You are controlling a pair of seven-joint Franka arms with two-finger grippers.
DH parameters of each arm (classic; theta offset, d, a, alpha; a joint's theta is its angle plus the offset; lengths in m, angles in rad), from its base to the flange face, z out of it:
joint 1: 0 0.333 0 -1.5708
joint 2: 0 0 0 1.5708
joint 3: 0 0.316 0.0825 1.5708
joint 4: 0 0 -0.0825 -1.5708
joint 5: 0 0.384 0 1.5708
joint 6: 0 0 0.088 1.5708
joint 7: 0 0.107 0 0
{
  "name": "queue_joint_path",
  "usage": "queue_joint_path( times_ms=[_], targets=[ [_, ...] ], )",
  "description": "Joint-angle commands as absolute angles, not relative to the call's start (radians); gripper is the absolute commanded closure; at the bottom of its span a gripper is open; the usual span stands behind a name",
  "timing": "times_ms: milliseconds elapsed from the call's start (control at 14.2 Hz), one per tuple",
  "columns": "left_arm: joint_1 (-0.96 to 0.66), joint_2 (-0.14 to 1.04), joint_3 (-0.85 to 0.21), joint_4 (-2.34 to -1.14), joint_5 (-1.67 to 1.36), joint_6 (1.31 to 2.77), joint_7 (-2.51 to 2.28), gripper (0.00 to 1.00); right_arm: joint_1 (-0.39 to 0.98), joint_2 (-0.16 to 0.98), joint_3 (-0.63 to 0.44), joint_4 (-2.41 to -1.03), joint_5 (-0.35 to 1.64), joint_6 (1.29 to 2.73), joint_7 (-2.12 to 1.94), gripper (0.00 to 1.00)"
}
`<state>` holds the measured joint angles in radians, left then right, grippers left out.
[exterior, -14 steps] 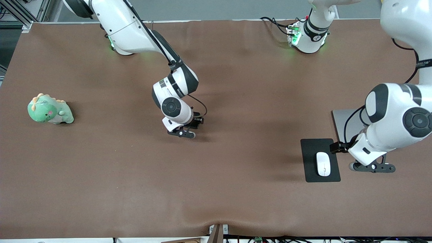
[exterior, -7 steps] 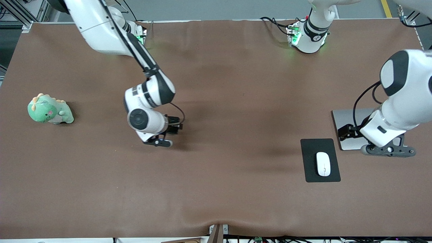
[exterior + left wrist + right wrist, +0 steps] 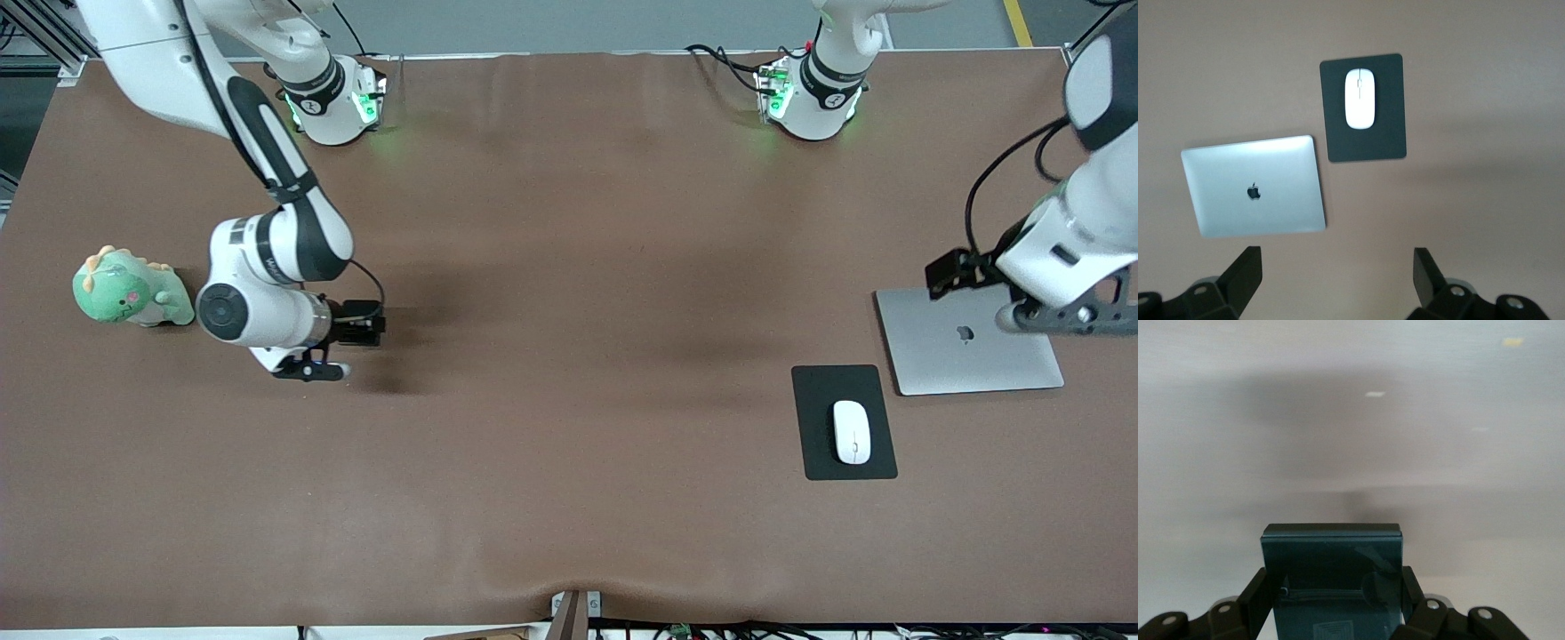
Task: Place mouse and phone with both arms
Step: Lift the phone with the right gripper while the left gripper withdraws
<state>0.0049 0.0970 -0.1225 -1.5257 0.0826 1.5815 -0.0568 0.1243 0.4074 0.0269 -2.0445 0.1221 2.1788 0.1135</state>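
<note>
The white mouse (image 3: pixel 852 432) lies on the black mouse pad (image 3: pixel 813 396) toward the left arm's end of the table; both also show in the left wrist view, mouse (image 3: pixel 1359 99) on pad (image 3: pixel 1338 137). My left gripper (image 3: pixel 1062 316) is open and empty, up over the silver laptop's edge. My right gripper (image 3: pixel 307 369) is over bare table next to the green plush. In the right wrist view the right gripper (image 3: pixel 1333 587) is shut on the black phone (image 3: pixel 1331 563), held between both fingers. The phone is hidden under the hand in the front view.
A closed silver laptop (image 3: pixel 951 351) lies beside the mouse pad, farther from the front camera; it shows in the left wrist view (image 3: pixel 1255 187). A green dinosaur plush (image 3: pixel 129 289) sits toward the right arm's end of the table. Brown cloth covers the table.
My right arm has swung with the phone toward the plush. My left arm has lifted away from beside the mouse pad and now hangs over the laptop.
</note>
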Motion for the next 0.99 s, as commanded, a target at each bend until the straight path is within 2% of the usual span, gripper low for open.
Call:
queue_joint_path(
  times_ms=[0,212,635,918],
  targets=[
    [-0.090,0.003,0.003,-1.557,0.045,1.510,-0.040,0.00,0.051,0.330,0.043,-2.150,0.036,2.227,0.074,1.00],
    [-0.084,-0.047,0.005,-1.555,0.032,1.450,0.061,0.00,-0.050,0.322,0.043,-2.193,0.028,2.267,-0.082,1.00],
    [-0.089,-0.067,0.000,-1.551,0.031,1.378,0.124,0.00,-0.207,0.333,0.043,-2.252,0.026,2.335,-0.288,1.00],
    [-0.089,-0.068,0.005,-1.546,0.011,1.387,0.106,0.00,-0.219,0.354,0.043,-2.289,0.023,2.404,-0.290,1.00]
  ],
)
